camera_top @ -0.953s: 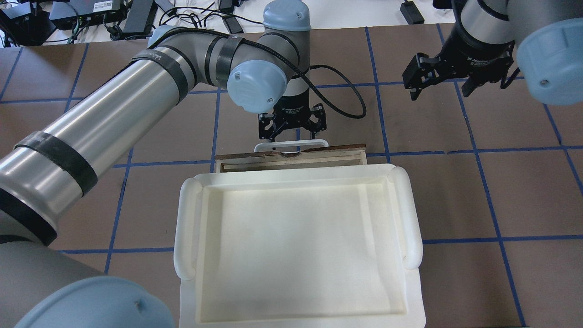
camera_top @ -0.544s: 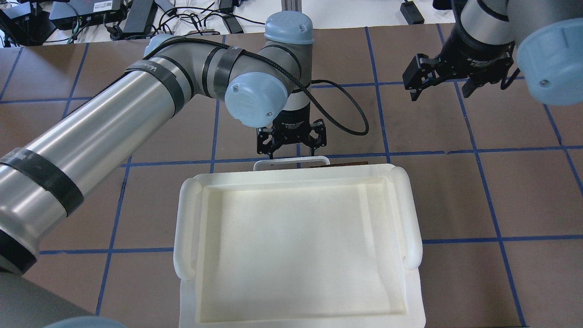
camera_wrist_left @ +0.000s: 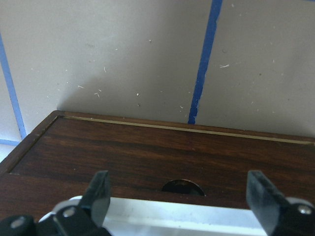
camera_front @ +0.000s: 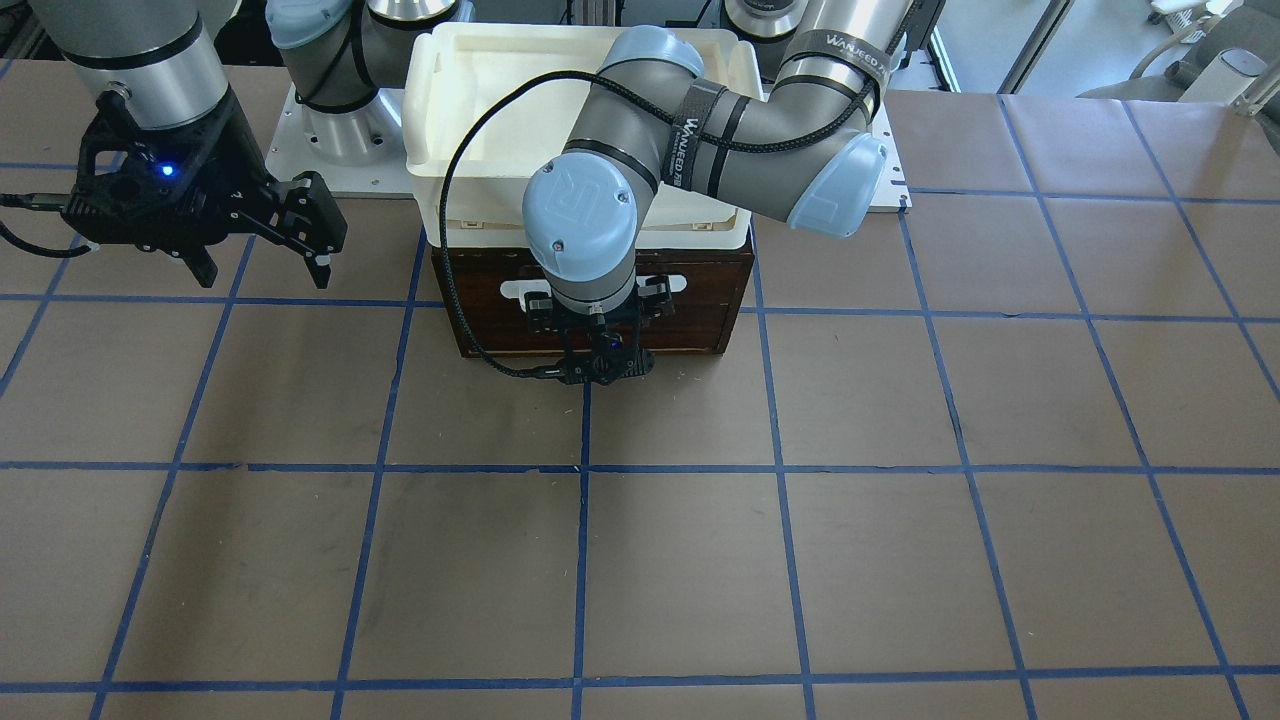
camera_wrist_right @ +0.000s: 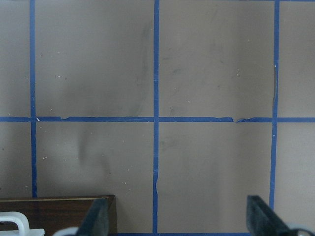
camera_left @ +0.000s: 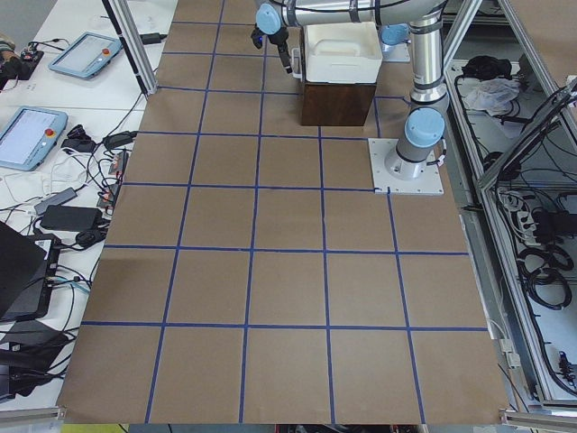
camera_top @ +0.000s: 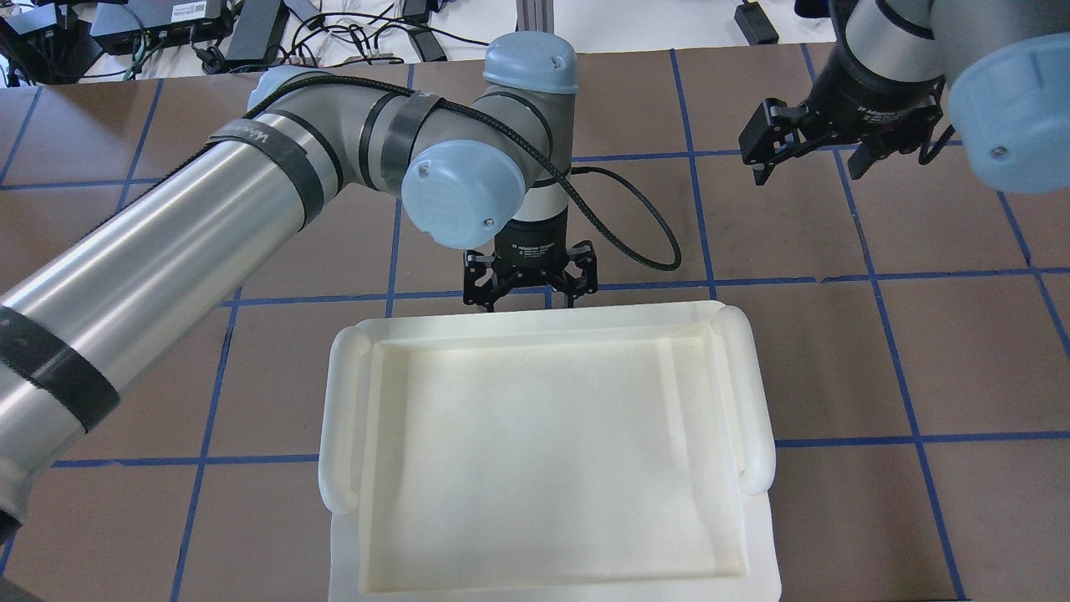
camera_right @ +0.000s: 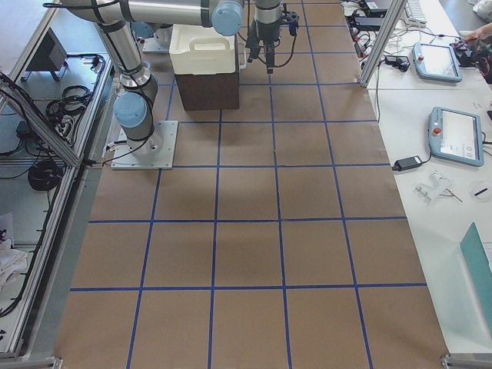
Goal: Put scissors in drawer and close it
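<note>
The drawer (camera_front: 700,300) is pushed flush into its dark wooden box under the white bin, and only its dark brown front (camera_wrist_left: 147,147) and white bar handle (camera_wrist_left: 172,216) show. The scissors are hidden from every view. My left gripper (camera_top: 531,297) stands open right at the drawer front (camera_top: 644,294), its fingers (camera_wrist_left: 101,191) spread on either side of the handle's middle. My right gripper (camera_top: 809,167) hangs open and empty above the table, off to the drawer's side (camera_wrist_right: 59,214).
A large white plastic bin (camera_top: 338,435) sits on top of the wooden box and hides it from above. Brown paper with blue tape lines (camera_front: 585,560) covers the table. Cables and power bricks (camera_top: 251,29) lie beyond the far edge.
The left gripper has moved toward the robot's side and the drawer has slid in with it. The pale inside and the handle are now gone from the overhead view. The right arm held still.
</note>
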Motion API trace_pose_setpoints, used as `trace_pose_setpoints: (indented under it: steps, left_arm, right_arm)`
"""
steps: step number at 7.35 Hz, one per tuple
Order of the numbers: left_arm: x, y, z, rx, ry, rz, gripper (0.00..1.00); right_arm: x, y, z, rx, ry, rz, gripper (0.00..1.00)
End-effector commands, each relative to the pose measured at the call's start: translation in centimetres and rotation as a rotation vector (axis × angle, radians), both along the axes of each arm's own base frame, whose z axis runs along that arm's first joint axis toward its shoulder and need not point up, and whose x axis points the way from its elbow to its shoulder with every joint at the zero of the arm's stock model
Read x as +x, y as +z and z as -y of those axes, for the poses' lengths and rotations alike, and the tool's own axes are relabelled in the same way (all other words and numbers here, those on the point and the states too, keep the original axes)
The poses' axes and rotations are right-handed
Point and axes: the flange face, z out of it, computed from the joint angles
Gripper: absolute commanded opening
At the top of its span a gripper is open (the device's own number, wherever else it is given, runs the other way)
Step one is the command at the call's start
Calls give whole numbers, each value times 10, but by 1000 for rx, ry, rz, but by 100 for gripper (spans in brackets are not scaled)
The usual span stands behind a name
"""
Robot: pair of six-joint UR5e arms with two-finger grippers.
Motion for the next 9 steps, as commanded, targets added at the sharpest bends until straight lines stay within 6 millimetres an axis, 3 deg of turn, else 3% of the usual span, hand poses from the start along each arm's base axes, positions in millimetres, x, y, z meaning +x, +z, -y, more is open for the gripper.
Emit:
trace_pose_setpoints:
  steps: [1, 2, 3, 4, 7, 9]
  left_arm:
    - [3, 4, 2, -5, 2, 6, 100]
    - [6, 19, 13, -42, 13, -10, 100]
    - [12, 52, 20, -104, 3, -7, 100]
    - [26, 93, 6, -143, -16, 35, 100]
    - [60, 183, -39, -228, -129, 2, 100]
    - [71, 221, -68, -292, -149, -16, 100]
  right_arm:
    - [0, -1, 1, 0, 0, 0, 100]
    - [0, -1, 1, 0, 0, 0, 100]
    - [0, 0, 1, -2, 0, 1, 100]
    - [0, 0, 1, -6, 1, 0, 100]
    - [-1, 0, 1, -3, -3, 0, 100]
    - [-1, 1, 1, -6, -3, 0, 100]
